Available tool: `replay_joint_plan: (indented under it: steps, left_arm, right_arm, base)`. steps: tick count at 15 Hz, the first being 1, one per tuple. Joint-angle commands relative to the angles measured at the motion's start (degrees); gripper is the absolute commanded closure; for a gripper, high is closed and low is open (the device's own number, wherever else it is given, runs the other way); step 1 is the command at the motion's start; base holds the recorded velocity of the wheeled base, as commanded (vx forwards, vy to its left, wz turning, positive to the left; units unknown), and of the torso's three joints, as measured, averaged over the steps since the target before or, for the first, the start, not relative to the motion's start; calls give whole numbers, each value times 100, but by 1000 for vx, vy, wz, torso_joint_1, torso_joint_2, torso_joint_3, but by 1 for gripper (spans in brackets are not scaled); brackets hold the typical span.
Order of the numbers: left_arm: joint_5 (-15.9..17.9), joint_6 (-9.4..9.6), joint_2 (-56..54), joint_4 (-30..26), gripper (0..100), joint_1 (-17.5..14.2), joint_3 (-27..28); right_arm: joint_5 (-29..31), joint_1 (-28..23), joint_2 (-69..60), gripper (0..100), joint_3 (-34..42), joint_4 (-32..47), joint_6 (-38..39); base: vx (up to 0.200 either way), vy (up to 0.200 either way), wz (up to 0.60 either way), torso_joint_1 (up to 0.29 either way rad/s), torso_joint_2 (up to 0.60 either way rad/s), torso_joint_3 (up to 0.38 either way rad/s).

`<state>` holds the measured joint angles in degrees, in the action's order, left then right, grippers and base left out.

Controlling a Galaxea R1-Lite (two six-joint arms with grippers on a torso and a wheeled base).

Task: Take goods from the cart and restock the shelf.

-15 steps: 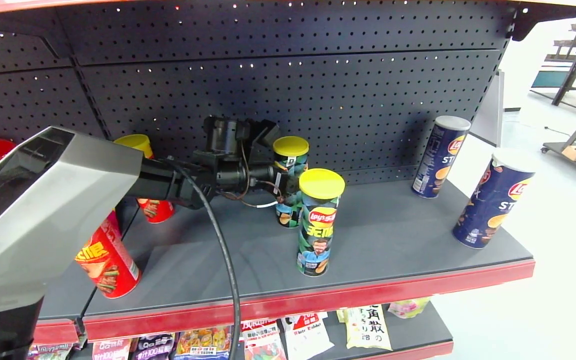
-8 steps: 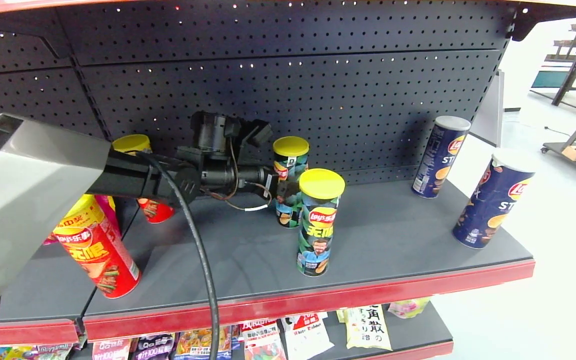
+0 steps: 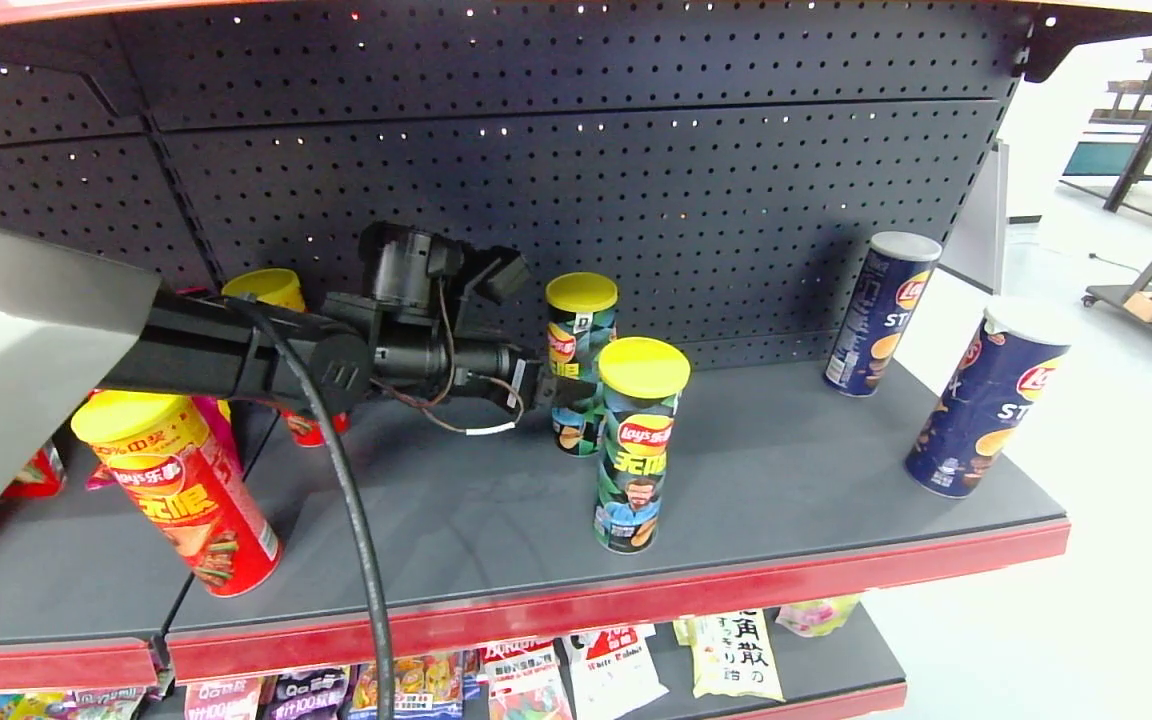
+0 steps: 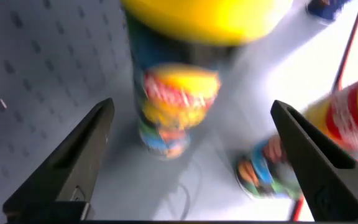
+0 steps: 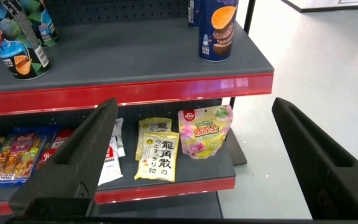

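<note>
Both gape: left end effector at the rear can, right end effector facing snack packets

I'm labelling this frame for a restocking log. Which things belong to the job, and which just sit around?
Job: open left gripper; tall yellow-lidded green cardboard chip can by the pegboard, facing it; grey metal shelf board.
Lying about: front green chip can; two blue chip cans; two red chip cans; snack packets below.

Dark grey metal shelf w/ red front edge carries 2 red chip cans at left, 2 green-patterned yellow-lidded chip cans mid, 2 dark blue chip cans at right.
</note>
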<state>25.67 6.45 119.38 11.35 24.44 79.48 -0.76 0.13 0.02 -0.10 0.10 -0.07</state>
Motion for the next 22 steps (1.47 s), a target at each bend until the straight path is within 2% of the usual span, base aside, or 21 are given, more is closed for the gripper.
replay_joint_plan:
  steps: [1,5,9,12,14,15,18,22]
  left_arm:
    - [-10,14,-293,-238,0,-1,-152]
    - [-177,23,-398,-362,0,-45,-363]
    - [-862,23,-407,-414,0,-45,-662]
    - [-994,32,-363,-414,0,-71,-724]
    - [-1205,41,-196,-405,0,-141,-741]
    - [-1407,111,-82,-397,0,-221,-732]
    - [-1469,410,94,-379,0,-352,-706]
    - [-1609,427,525,-89,0,-361,-407]
  right_arm:
    - [-4,4,-2,0,1,-1,-1]
    - [-4,4,-2,0,1,-1,-1]
    - [-4,4,-2,0,1,-1,-1]
    - [-4,-5,-2,0,1,-1,-1]
    - [-4,-5,-2,0,1,-1,-1]
    - [-4,4,-2,0,1,-1,-1]
    - [-4,4,-2,0,1,-1,-1]
    - [-4,-5,-2,0,1,-1,-1]
  base:
    - [0,0,0,0,0,0]
    - [0,0,0,0,0,0]
    - [0,0,0,0,0,0]
    - [0,0,0,0,0,0]
    - [0,0,0,0,0,0]
    - [0,0,0,0,0,0]
    - [0,0,0,0,0,0]
    - [0,0,0,0,0,0]
